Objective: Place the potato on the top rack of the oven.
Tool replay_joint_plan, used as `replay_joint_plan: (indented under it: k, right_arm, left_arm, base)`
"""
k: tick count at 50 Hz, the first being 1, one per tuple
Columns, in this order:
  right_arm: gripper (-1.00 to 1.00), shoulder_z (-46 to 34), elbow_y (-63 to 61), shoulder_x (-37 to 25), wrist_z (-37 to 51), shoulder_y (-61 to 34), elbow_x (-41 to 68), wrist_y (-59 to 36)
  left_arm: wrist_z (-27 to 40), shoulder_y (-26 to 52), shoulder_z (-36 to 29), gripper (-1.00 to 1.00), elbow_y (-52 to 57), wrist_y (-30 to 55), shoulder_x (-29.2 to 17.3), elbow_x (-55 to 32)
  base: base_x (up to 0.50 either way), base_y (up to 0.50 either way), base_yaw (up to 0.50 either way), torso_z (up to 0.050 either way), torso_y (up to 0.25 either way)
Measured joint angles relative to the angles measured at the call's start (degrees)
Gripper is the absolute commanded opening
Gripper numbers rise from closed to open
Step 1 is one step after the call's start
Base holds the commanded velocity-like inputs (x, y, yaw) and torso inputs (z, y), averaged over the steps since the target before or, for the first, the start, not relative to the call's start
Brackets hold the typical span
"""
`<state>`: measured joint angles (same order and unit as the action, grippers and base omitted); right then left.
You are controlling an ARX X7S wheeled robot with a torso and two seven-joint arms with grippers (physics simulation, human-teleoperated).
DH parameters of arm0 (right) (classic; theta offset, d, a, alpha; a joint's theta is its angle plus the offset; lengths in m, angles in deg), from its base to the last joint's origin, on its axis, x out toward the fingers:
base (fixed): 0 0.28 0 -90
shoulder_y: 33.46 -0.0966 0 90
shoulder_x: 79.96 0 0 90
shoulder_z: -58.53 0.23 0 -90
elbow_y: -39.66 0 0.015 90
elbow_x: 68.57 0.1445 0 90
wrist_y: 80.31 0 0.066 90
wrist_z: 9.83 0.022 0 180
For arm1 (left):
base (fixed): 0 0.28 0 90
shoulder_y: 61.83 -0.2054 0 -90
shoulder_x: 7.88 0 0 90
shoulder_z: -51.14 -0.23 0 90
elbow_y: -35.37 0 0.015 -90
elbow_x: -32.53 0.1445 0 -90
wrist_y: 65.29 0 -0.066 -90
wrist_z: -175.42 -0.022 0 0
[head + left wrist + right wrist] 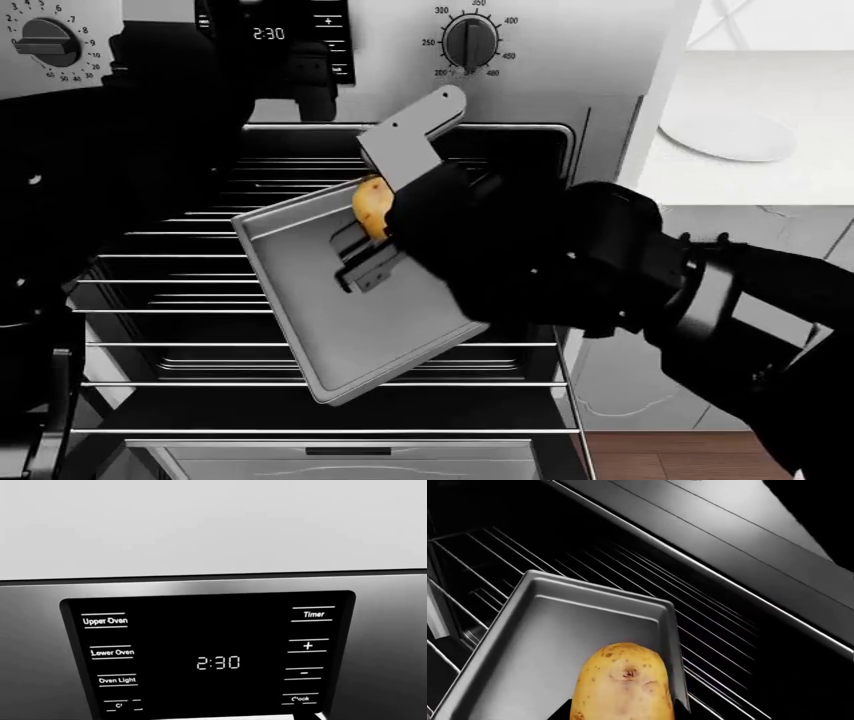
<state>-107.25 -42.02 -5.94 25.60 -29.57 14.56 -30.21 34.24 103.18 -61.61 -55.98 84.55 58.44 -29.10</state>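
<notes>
right gripper (378, 222) clamped on potato (371, 203), long axis along fingers, hanging above tilted tray (387, 330) over top rack (174, 345) of oven (587, 70); left gripper in front of control panel.

Metal tray (387, 330) on oven (561, 90) rack (174, 345), cavity otherwise open

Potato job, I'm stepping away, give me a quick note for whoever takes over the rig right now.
Right gripper: shut on the potato, held in front of the open oven, above a metal tray resting on the racks.
Left gripper: raised at the oven front; its wrist camera faces the oven's control panel, which reads 2:30.
Done: potato picked up and brought to the oven mouth.
Left: set the potato on the top rack, open the jaws, back out.
</notes>
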Motion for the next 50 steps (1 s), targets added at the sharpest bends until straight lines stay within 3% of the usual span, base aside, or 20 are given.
replay_joint_plan:
  k: [50]
  right_arm:
    - [-1.00,-2.71,8.79,5.02,-7.37,4.12,-3.49,2.89]
  left_arm:
    - [-0.96,-1.12,-1.31,1.00,-0.85,-1.63,-0.46,0.73]
  base:
    - [0.00,0.00,0.00,0.000,0.000]
